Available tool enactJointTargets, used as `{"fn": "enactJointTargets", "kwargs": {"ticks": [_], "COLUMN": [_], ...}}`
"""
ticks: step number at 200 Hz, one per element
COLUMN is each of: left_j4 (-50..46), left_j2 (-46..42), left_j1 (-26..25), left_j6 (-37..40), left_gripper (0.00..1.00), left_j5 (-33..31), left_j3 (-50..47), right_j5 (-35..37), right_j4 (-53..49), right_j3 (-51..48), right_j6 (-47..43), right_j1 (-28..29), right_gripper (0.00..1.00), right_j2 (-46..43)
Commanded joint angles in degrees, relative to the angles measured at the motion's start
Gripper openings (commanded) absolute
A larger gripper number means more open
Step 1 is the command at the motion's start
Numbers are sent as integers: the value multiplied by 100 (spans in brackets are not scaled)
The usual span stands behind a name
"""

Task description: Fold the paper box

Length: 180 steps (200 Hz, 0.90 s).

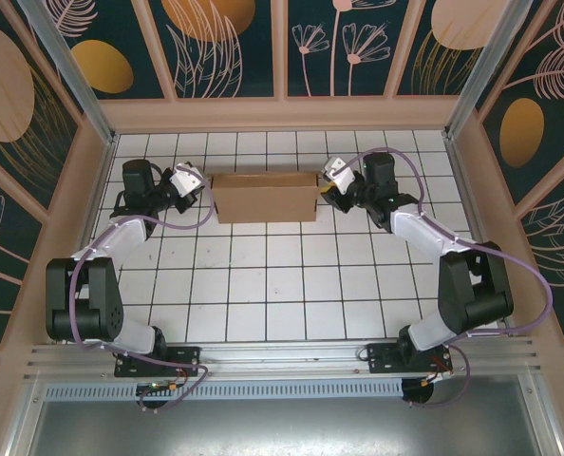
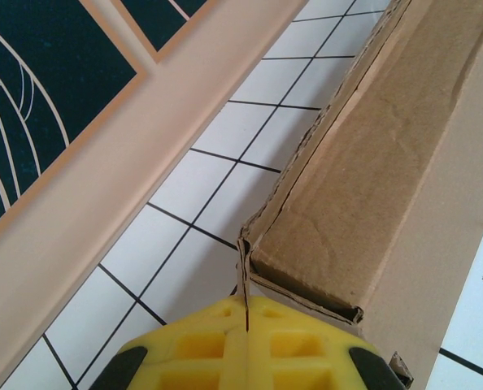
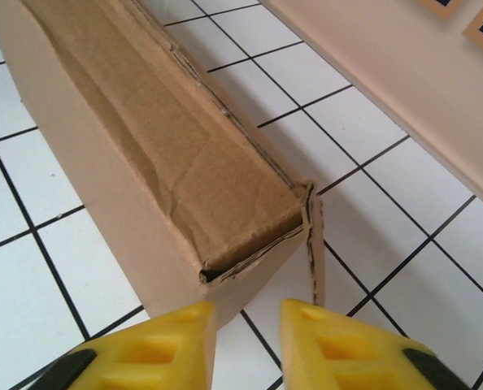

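Note:
The paper box (image 1: 265,197) is plain brown corrugated cardboard, folded up into a long box shape on the white tiled floor at the back middle. My left gripper (image 1: 198,183) is at its left end, shut on a thin upright corner flap of the paper box (image 2: 245,272); the yellow fingers (image 2: 290,341) meet on that edge. My right gripper (image 1: 326,182) is at the right end, open, with its yellow fingers (image 3: 176,345) apart just short of the box's end wall (image 3: 250,268) and its protruding corner flap (image 3: 312,244).
The tiled floor (image 1: 263,285) is ringed by a pale wooden wall (image 1: 282,114) close behind the box. Purple cables loop over both arms. An aluminium rail (image 1: 282,356) runs along the near edge by the arm bases.

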Motion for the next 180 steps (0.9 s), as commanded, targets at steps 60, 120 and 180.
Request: {"fn": "enactJointTargets", "kwargs": {"ticks": [60,120,180], "left_j4": [-213,-275,-293], "left_j2": [10,15,64], "left_j1": [-23,-23,-23], "left_j6": [198,207,137], "left_gripper": [3,2,2], "left_j5": [114,72,61], "left_j3": [207,234,258], "right_j5": [105,337,108], "right_j4": [77,410,1422], "right_j3": [529,223,-479], "right_j6": [-98,-344,-487], "right_j1": [2,-39,-76], "right_gripper": [24,24,27], "right_j2": [243,-152,-653]}}
